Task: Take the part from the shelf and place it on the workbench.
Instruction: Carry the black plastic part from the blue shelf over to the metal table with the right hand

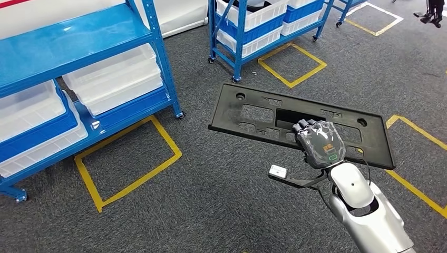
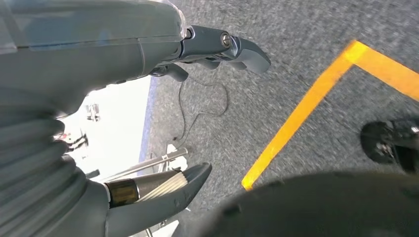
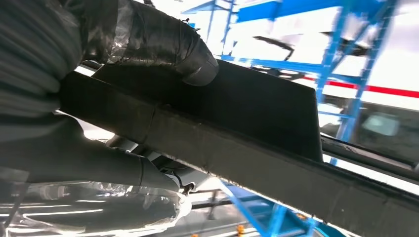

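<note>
Head view: the right hand (image 1: 319, 143) gripped a long, flat black panel (image 1: 263, 113) by its near edge and held it roughly level above the grey carpet (image 1: 221, 211), well clear of the shelving. The panel showed several rectangular cut-outs and a round hole near each end. The fingers (image 1: 304, 126) curled over the top face of the panel beside its central opening; the silver forearm (image 1: 369, 216) rose from the lower right.

To the left stood a blue shelf rack (image 1: 79, 37). Its lower levels carried white plastic bins (image 1: 116, 79), stacked one on another; more white bins (image 1: 31, 113) sat further left on the same rack. Their contents could not be made out. A second blue rack (image 1: 240, 31) at the top of the view, on castors, also held white bins (image 1: 258, 16), and something dark showed at the top of the uppermost one, too small to identify.

Yellow tape squares (image 1: 126, 158) marked the carpet in front of each rack.

Right wrist view: the thumb (image 3: 163, 42) pressed on one face of the panel (image 3: 257, 108) while the fingers (image 3: 99, 165) closed against the opposite face, clamping its edge. Blue shelf frames (image 3: 356, 54) were visible beyond it.

Left wrist view: the left hand (image 2: 148, 123) held nothing, its thumb (image 2: 163, 197) and fingers (image 2: 222, 47) spread well apart above the carpet (image 2: 296, 49) and a yellow tape line (image 2: 306, 108).
</note>
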Controlling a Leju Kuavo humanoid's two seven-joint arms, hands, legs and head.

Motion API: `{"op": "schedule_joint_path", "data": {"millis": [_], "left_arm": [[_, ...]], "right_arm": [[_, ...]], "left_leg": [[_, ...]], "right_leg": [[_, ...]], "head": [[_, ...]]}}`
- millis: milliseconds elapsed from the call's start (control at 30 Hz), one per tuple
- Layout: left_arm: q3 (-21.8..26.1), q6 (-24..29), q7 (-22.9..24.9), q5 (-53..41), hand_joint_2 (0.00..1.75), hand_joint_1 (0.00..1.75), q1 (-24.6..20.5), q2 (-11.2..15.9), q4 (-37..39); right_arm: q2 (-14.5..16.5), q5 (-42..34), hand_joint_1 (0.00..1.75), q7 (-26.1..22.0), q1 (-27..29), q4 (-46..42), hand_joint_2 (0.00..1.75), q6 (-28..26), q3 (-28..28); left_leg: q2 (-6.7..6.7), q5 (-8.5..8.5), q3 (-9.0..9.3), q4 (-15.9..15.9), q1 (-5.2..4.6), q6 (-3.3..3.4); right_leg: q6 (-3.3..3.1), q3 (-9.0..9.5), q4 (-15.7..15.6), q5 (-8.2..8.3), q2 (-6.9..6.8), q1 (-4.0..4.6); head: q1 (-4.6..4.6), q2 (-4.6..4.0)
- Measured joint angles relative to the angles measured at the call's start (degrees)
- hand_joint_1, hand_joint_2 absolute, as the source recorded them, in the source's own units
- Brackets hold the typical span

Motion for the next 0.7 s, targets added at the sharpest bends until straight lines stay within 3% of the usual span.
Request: {"op": "schedule_joint_path", "data": {"millis": [67, 133, 200, 233, 267, 300, 333, 367, 433, 500, 567, 633, 700], "left_arm": [[0.01, -0.01, 0.02, 0.00, 1.75, 0.00, -0.07, -0.07, -0.01], [0.03, -0.01, 0.03, 0.00, 1.75, 0.00, -0.10, -0.09, -0.01], [0.07, -0.01, 0.04, -0.01, 1.75, 0.00, -0.02, -0.10, -0.01], [0.09, -0.01, 0.04, -0.02, 1.75, 0.00, 0.04, -0.10, -0.01], [0.14, -0.01, 0.04, -0.02, 1.75, 0.00, 0.09, -0.10, -0.01], [0.22, -0.01, 0.05, -0.02, 1.75, 0.00, 0.12, -0.09, -0.01], [0.31, -0.01, 0.07, -0.01, 1.75, 0.00, 0.13, -0.09, -0.01], [0.40, -0.01, 0.08, -0.01, 1.75, 0.00, 0.12, -0.09, -0.01], [0.50, -0.01, 0.09, 0.00, 1.75, 0.00, 0.12, -0.06, -0.04], [0.52, -0.03, 0.10, -0.01, 1.75, 0.00, 0.09, -0.07, -0.07], [0.53, -0.06, 0.10, -0.01, 1.75, 0.00, 0.00, -0.14, -0.07], [0.54, -0.09, 0.10, -0.01, 1.75, 0.00, 0.01, -0.21, -0.09], [0.55, -0.10, 0.10, -0.01, 1.75, 0.00, 0.10, -0.26, -0.11]], "right_arm": [[-0.19, 0.53, 1.75, 0.17, -0.11, 0.04, 1.75, -0.02, 0.00], [-0.33, 0.72, 1.75, 0.20, -0.37, 0.08, 1.75, -0.02, 0.00], [-0.35, 0.78, 1.75, 0.21, -0.65, 0.11, 1.75, 0.00, 0.00], [-0.35, 0.81, 1.75, 0.21, -0.71, 0.16, 1.75, 0.02, 0.00], [-0.35, 0.88, 1.75, 0.22, -0.71, 0.24, 1.75, 0.04, 0.01], [-0.35, 0.98, 1.75, 0.25, -0.69, 0.32, 1.75, 0.07, 0.02], [-0.36, 1.12, 1.75, 0.29, -0.70, 0.38, 1.75, 0.08, 0.03], [-0.37, 1.29, 1.75, 0.36, -0.73, 0.40, 1.75, 0.09, 0.04], [-0.41, 1.51, 1.75, 0.50, -0.92, 0.44, 1.75, 0.10, 0.04], [-0.51, 1.57, 1.75, 0.63, -1.07, 0.52, 1.75, 0.11, 0.04], [-0.85, 1.58, 1.75, 0.71, -1.01, 0.58, 1.75, 0.11, 0.04], [-1.39, 1.56, 1.75, 0.74, -1.13, 0.62, 1.75, 0.11, 0.03], [-1.69, 1.55, 1.75, 0.79, -1.39, 0.68, 1.75, 0.11, 0.02]], "left_leg": [[0.63, -0.30, 0.28, 0.00, 0.12, -0.71], [-1.10, -2.27, -0.65, 2.45, 0.37, -1.12], [-3.79, -6.07, -3.84, 9.35, 0.46, -1.14], [-4.43, -7.61, -5.74, 13.20, 0.44, -1.06], [-4.74, -8.21, -7.13, 15.85, 0.39, -0.94], [-4.89, -7.68, -7.64, 16.53, 0.32, -0.74], [-5.07, -6.05, -7.11, 14.97, 0.23, -0.45], [-5.66, -3.71, -5.67, 11.47, 0.14, -0.06], [-8.05, -0.48, -2.70, 4.22, 0.08, 0.72], [-9.31, 0.05, -1.53, 1.31, -0.01, 1.06], [-8.25, 0.39, -1.20, 0.66, -0.04, 1.36], [-6.94, 0.90, -0.75, -0.23, 0.14, 2.02], [-5.55, 1.09, -0.51, -0.68, 0.13, 2.42]], "right_leg": [[-0.91, -0.14, -0.21, 0.21, 1.29, 0.01], [-1.79, -0.05, -0.57, 0.49, 2.39, -0.16], [-2.38, -0.07, -0.69, 0.59, 3.49, -0.08], [-2.54, -0.12, -0.67, 0.59, 4.13, 0.10], [-2.62, -0.14, -0.63, 0.59, 4.86, 0.29], [-2.66, -0.15, -0.57, 0.60, 5.61, 0.45], [-2.68, -0.12, -0.50, 0.59, 6.39, 0.59], [-2.68, -0.08, -0.41, 0.58, 7.15, 0.68], [-2.53, -0.24, -0.15, 0.60, 8.48, 0.81], [-1.97, -0.75, -0.08, 0.85, 9.66, 0.61], [-1.22, -1.07, -0.25, 1.13, 10.44, 0.37], [-0.57, -1.83, 1.36, -0.04, 8.15, 0.52], [0.12, -4.60, 7.28, -3.33, 4.86, 0.48]], "head": [[-0.04, 0.00], [-0.06, 0.00], [-0.08, 0.00], [-0.09, 0.00], [-0.08, 0.00], [-0.08, 0.00], [-0.08, 0.00], [-0.08, 0.00], [-0.02, 0.00], [-0.01, 0.00], [-0.05, 0.00], [0.19, 0.00], [0.45, 0.00]]}}
